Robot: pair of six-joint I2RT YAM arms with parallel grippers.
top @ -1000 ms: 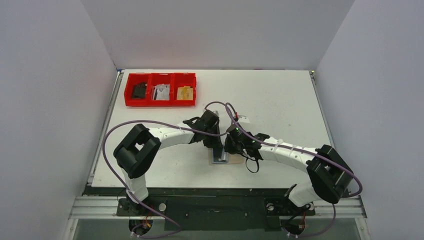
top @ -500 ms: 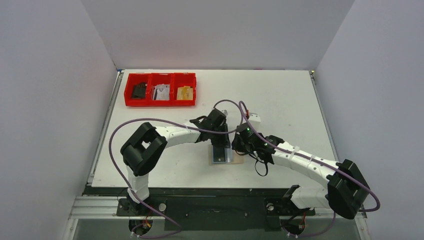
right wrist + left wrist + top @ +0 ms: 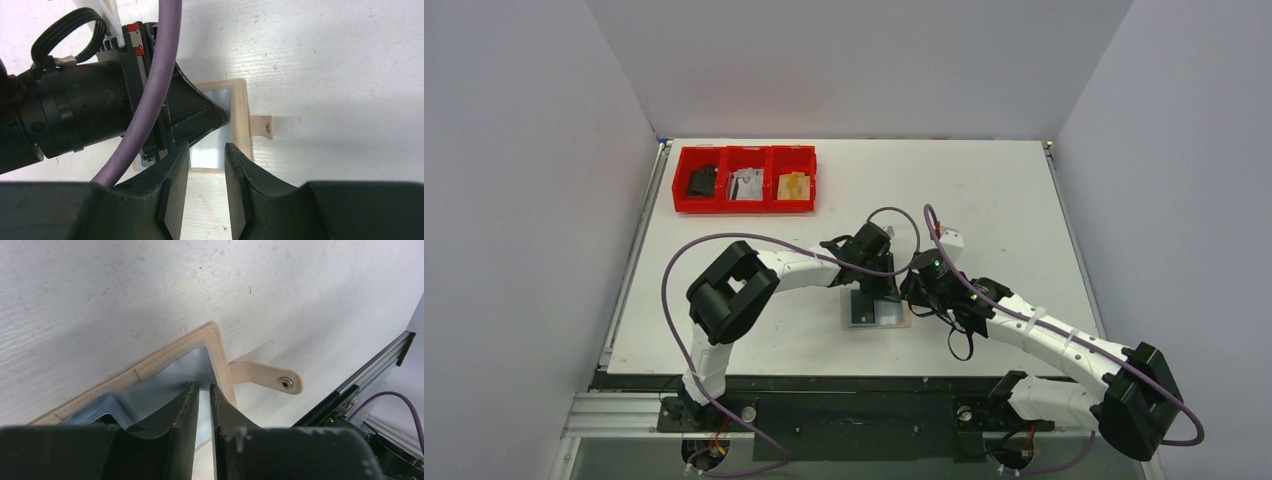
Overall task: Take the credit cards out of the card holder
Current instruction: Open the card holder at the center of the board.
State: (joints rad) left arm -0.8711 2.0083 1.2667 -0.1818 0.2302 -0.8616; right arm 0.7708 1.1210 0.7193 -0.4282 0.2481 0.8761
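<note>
The tan card holder (image 3: 877,326) lies flat on the table between the arms, with a dark credit card (image 3: 861,308) and an empty pale blue-grey sleeve (image 3: 890,312) showing in it. My left gripper (image 3: 887,292) is shut, and its tips (image 3: 203,387) rest on the pale sleeve (image 3: 197,367) inside the holder's stitched rim (image 3: 214,342). The snap strap (image 3: 265,380) sticks out on the right. My right gripper (image 3: 916,298) is open and empty. It hovers (image 3: 206,150) over the holder's edge (image 3: 243,120), facing the pale sleeve (image 3: 217,107).
A red three-compartment tray (image 3: 744,208) stands at the back left of the white table (image 3: 984,200), holding a dark item, white scraps and a yellowish block. Purple cables loop over both arms. The table's front edge lies just below the holder.
Both grippers have moved to the right. The right gripper has lifted a little and still hovers over the holder's edge. The left gripper now presses on the pale sleeve.
</note>
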